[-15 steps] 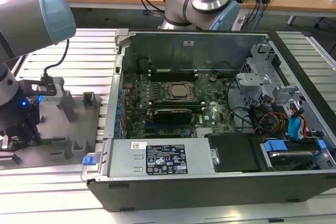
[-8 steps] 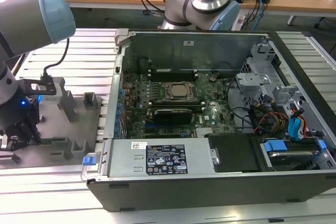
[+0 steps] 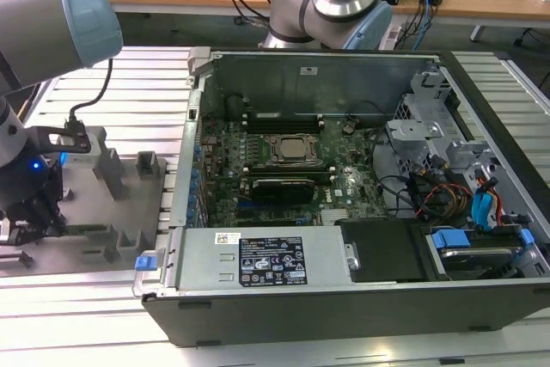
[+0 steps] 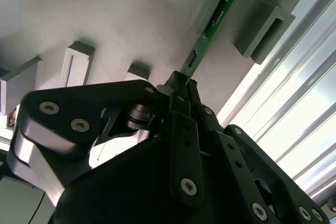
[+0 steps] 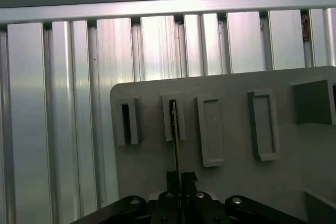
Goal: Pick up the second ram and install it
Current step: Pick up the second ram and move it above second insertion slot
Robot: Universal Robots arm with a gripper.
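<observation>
The second ram (image 4: 212, 22) is a thin green stick standing on edge, its far end in a slotted block of the gray fixture (image 4: 131, 19). In the first wrist view the second ram (image 5: 176, 140) appears edge-on as a thin line running from a slot to the fingers. My gripper (image 4: 181, 85) is shut on the stick's near end, with the black fingers (image 5: 172, 178) pressed against both faces. In the exterior view the gripper (image 3: 33, 212) hangs low over the fixture (image 3: 116, 204) at the exterior view's left, beside the open computer case (image 3: 344, 298).
The open case holds a motherboard (image 3: 284, 186) with a silver processor (image 3: 292, 149) between memory slots (image 3: 279, 118). Cables (image 3: 430, 186) and drive bays fill its right side. Upright gray blocks (image 3: 107, 165) stand on the fixture. A ribbed aluminum table (image 5: 79, 103) lies underneath.
</observation>
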